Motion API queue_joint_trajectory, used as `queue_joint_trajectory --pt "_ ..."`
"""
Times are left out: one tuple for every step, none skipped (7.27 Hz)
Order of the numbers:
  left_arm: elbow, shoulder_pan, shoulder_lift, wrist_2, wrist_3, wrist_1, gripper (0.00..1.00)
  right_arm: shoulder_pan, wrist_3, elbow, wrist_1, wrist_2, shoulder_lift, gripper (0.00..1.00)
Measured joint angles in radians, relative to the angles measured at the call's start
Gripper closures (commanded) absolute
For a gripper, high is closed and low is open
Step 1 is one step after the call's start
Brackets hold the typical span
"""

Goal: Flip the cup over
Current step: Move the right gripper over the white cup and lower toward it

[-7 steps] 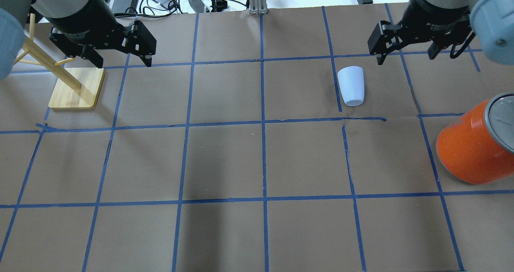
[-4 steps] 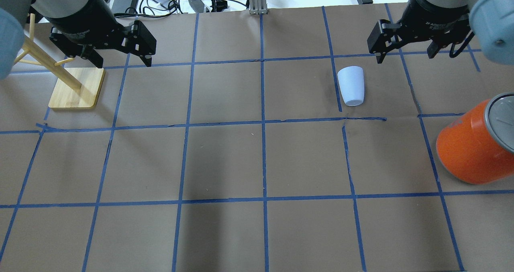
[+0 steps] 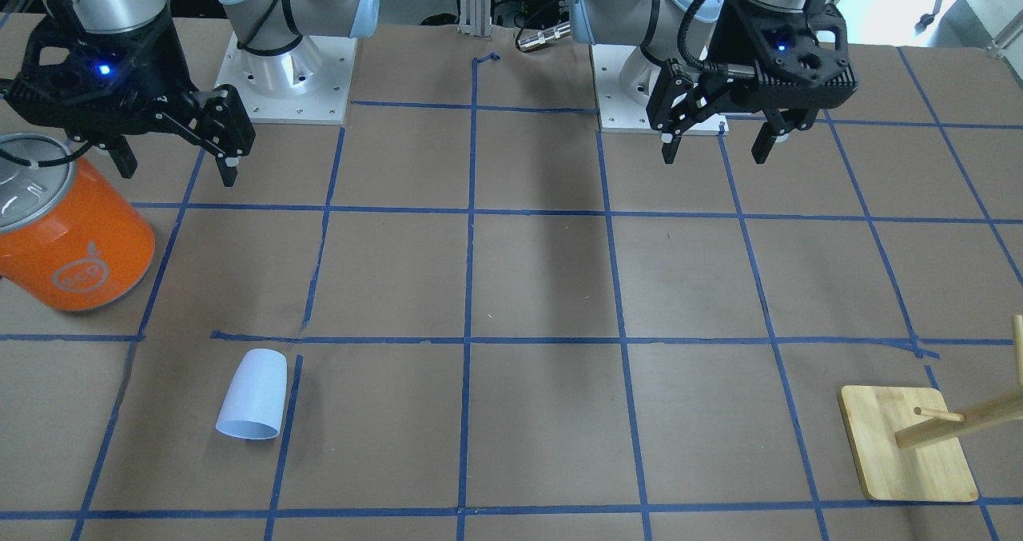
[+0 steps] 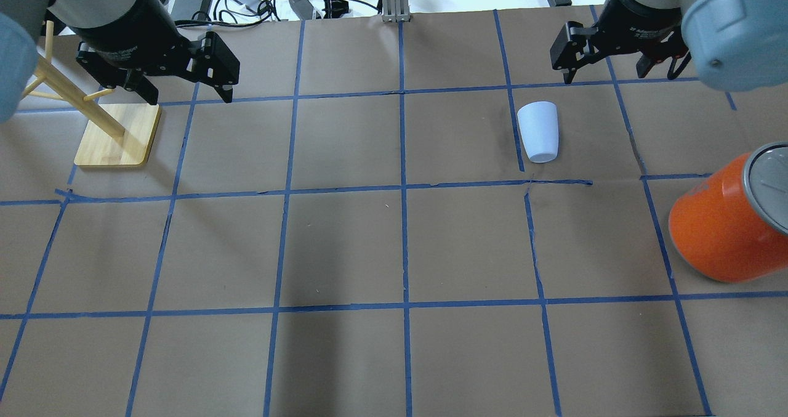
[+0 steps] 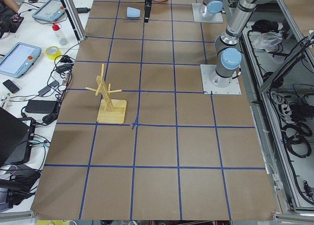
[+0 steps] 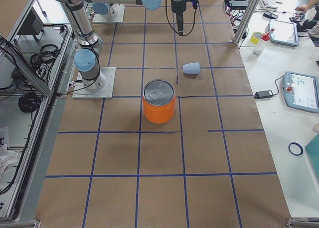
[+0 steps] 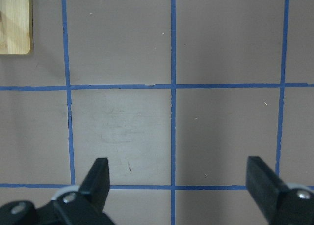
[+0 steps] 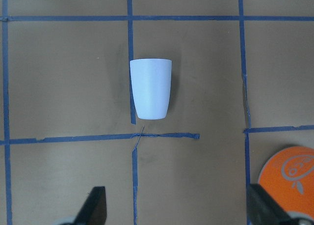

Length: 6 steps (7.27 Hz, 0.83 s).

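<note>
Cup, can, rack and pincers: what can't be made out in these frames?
- cup inside: it lies on its side, mouth turned away from the overhead view; too small in the side views.
- orange can: cut by the overhead view's right edge.
- wooden rack: upper part cut by the front view's right edge.
- left pincer, right pincer: wrist views show fingertips only.

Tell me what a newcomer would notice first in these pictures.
The big orange can with its silver top stands out on the table on the robot's right. Not far from it, a small pale cup lies on its side on the brown paper, with the open right gripper hanging nearby and touching nothing. Across the table, a wooden rack stands beside the open left gripper.
</note>
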State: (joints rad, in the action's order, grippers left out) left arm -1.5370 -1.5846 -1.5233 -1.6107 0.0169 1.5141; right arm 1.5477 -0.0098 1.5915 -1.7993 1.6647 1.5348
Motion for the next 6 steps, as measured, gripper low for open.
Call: queue_joint_trajectory --pt "0.000 0.000 0.000 0.000 0.000 0.000 0.00 0.000 0.002 0.001 -0.020 0.003 -0.019 0.00" --pt "0.000 0.000 -0.001 0.000 0.000 0.000 0.00 0.000 0.004 0.001 -0.043 0.004 -0.045 0.00" --pt "0.001 0.000 0.000 0.000 0.000 0.000 0.00 0.000 0.005 0.001 -0.078 0.004 -0.077 0.00" --pt "0.001 0.000 0.000 0.000 0.000 0.000 0.00 0.000 0.005 0.001 -0.113 0.004 -0.109 0.00" --pt "0.001 0.000 0.000 0.000 0.000 0.000 0.00 0.000 0.003 0.002 -0.135 0.005 -0.129 0.00" --pt "0.000 0.000 0.000 0.000 0.000 0.000 0.00 -0.001 0.002 0.002 -0.148 0.005 -0.146 0.00"
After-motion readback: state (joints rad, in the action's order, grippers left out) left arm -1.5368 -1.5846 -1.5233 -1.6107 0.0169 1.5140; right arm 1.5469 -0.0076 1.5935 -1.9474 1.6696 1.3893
